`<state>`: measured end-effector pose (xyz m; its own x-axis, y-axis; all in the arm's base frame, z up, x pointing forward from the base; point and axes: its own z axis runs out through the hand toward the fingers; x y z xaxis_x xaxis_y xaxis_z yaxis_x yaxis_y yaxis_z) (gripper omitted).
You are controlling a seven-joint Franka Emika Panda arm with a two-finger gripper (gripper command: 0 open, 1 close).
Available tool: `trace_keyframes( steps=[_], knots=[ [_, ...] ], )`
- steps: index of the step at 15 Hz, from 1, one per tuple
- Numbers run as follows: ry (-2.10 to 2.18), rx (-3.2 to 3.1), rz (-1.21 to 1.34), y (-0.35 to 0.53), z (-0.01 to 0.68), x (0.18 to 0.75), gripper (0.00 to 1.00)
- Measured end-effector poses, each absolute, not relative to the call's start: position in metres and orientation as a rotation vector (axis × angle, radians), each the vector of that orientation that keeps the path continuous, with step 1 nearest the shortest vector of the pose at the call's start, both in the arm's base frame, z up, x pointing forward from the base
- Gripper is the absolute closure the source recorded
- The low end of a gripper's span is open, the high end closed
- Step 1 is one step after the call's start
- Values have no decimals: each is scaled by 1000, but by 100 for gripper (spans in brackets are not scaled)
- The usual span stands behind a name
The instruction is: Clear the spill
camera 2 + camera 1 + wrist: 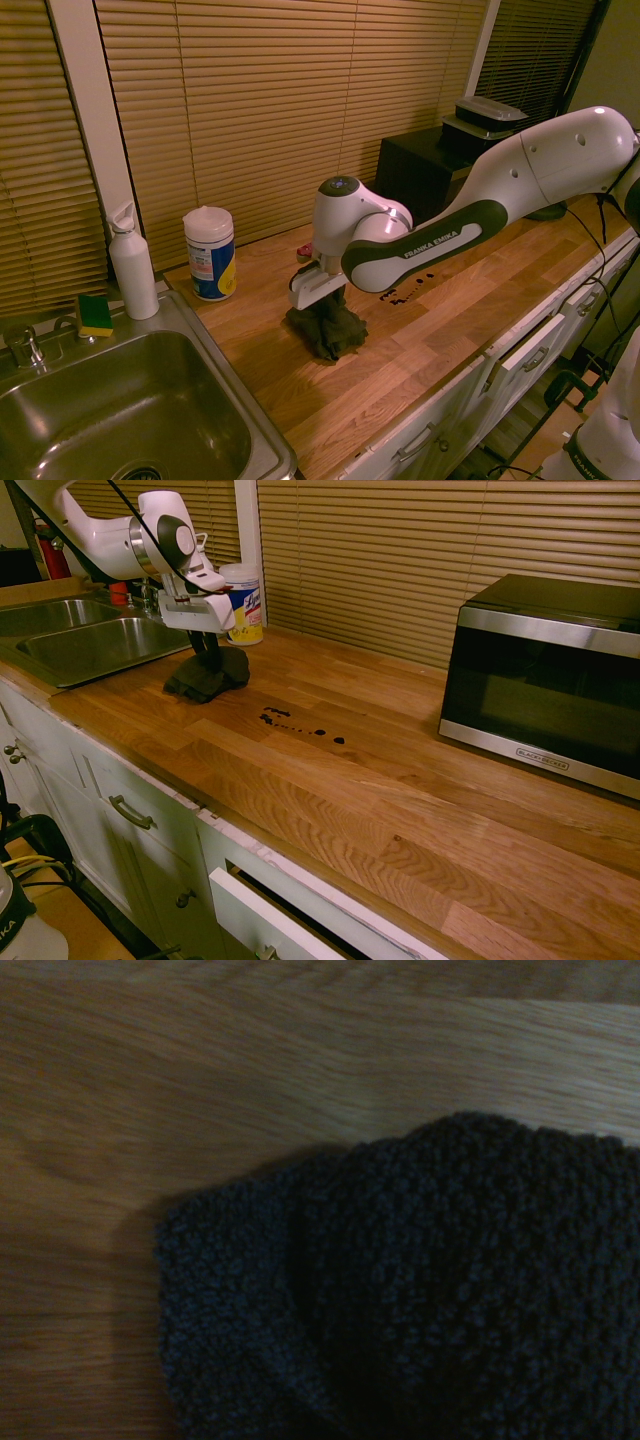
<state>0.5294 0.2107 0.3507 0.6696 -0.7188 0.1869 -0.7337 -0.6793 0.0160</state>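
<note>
The spill (pixel 300 728) is being seen as a broken trail of small black-brown drops and blotches, wet-looking and unwiped. It is being borne flat by the wooden countertop (pixel 330 800), between the dark cloth (pixel 208 674) and the microwave (pixel 545 680).

We read "BLACK+DECKER" on the microwave's (pixel 545 680) lower front strip, "FRANKA EMIKA" along the robot arm (pixel 430 245), and "Lysol", partly legible, on the label of the wipes tub (pixel 243 605).
</note>
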Motion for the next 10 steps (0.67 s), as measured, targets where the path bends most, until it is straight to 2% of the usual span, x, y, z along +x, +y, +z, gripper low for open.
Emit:
trace_keyframes(
  steps=[10],
  knots=[
    [-1339,2665,232,117,345,522,100]
  ],
)
